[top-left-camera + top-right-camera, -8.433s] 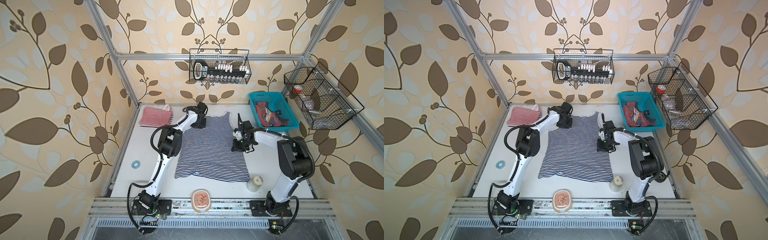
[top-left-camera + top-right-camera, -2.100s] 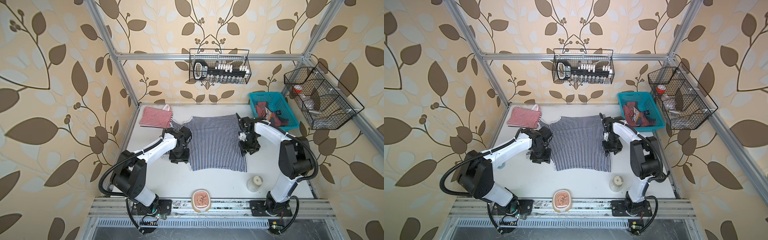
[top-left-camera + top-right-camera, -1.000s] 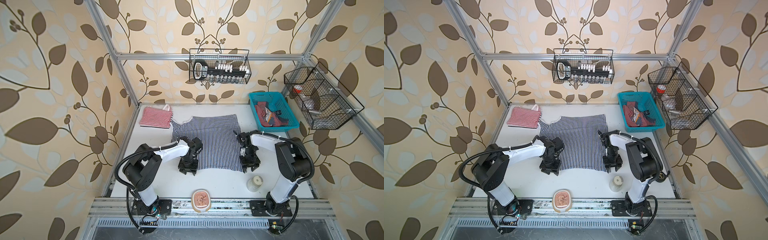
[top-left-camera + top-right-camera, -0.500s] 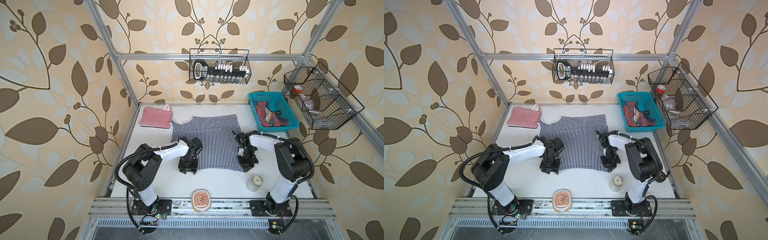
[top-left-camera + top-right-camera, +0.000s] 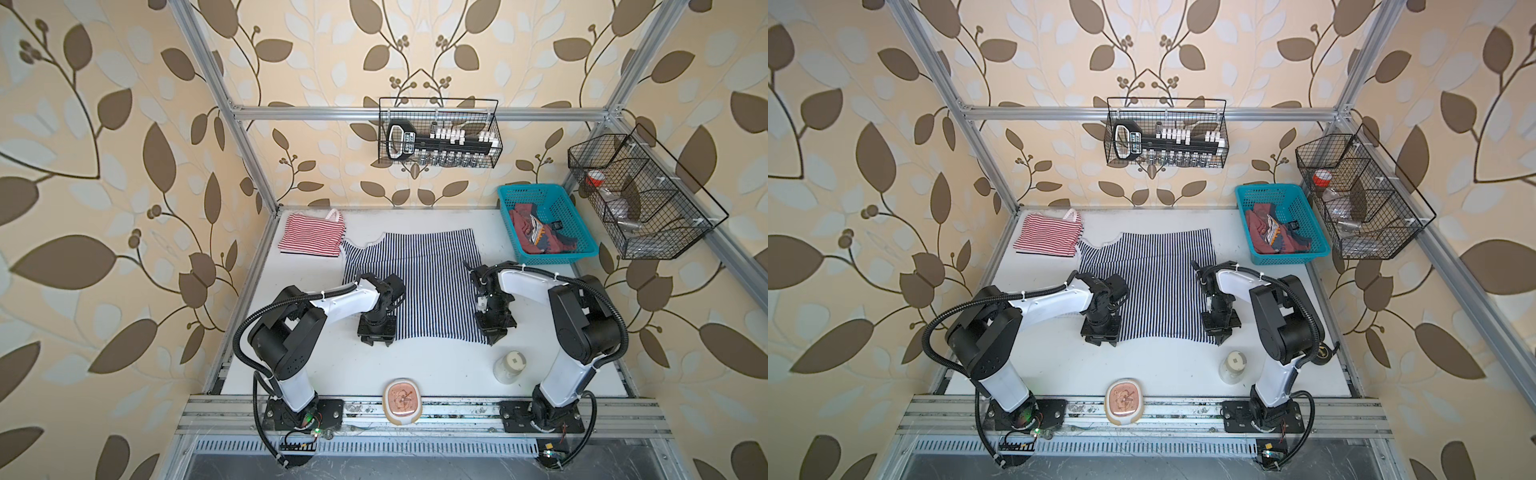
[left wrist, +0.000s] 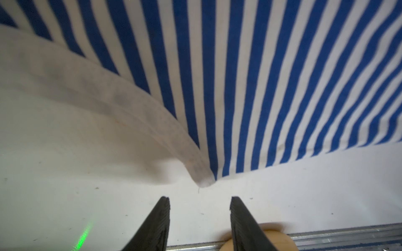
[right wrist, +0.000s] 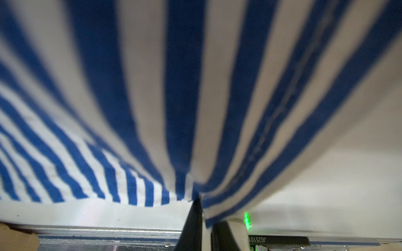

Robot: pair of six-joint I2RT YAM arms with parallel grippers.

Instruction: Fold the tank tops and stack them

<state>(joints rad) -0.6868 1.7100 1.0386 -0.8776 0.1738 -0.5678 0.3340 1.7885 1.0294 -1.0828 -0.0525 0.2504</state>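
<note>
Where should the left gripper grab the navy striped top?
The near corner of the navy striped top, where its white trim comes to a point flat on the table. Come in low from the front edge: the open left gripper faces that tip, and the right gripper is shut on the opposite corner.

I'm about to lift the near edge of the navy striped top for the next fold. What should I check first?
1. Right gripper on the near corner of the navy-and-white striped top: ok, jaws shut on the fabric.
2. Left gripper on the other near corner: not ok, jaws apart, and the corner lies just ahead of them.
3. Red-and-white striped top folded at the far left as the stack base: ok.
4. Small white jar clear of the hem: ok, apart from it but close to the right gripper.
5. Dusty red top out of the way: ok, it lies in the teal basket.
</note>
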